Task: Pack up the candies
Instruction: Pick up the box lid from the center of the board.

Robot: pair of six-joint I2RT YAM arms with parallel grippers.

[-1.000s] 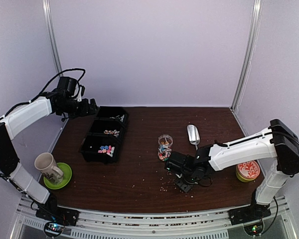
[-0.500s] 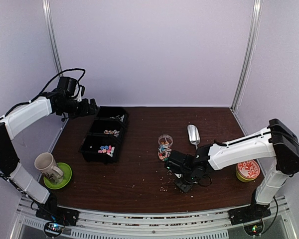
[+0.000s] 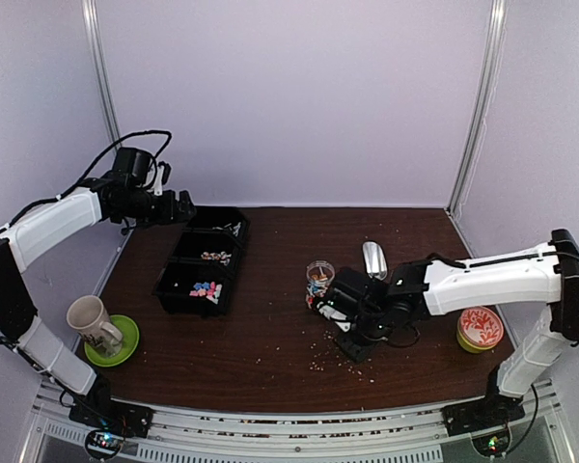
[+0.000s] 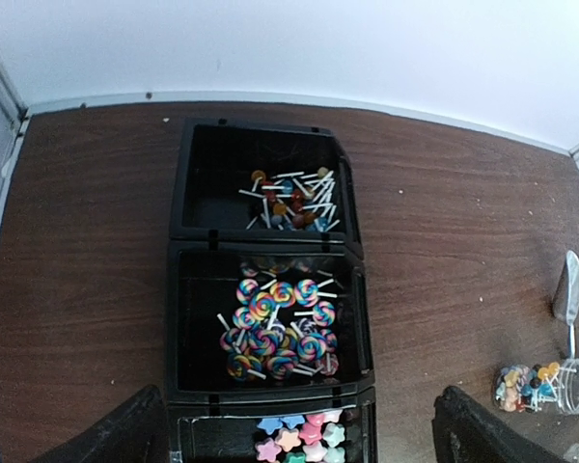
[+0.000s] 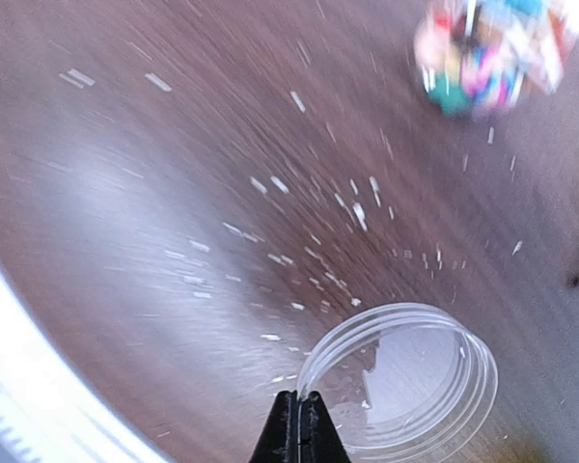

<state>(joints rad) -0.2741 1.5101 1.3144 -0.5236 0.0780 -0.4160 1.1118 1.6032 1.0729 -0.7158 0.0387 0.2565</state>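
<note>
Crumbed tabletop (image 3: pixel 270 342) separates tray (image 3: pixel 168 282) from right gripper (image 5: pixel 297 400) (pinching clear lid (image 5: pixel 434 381)).

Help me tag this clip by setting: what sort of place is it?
Probably a robot lab test cell: left arm and right arm bolted at a table edge, bare white walls with metal posts, a tray of candies as props.

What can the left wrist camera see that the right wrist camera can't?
Only the left wrist view shows the black tray with its three boxes: stick candies, swirly lollipops and star candies, plus the metal scoop. Only the right wrist view shows the right gripper pinched shut on a clear lid. Both show the brown table and the little jar of candies, blurry in the right one.
</note>
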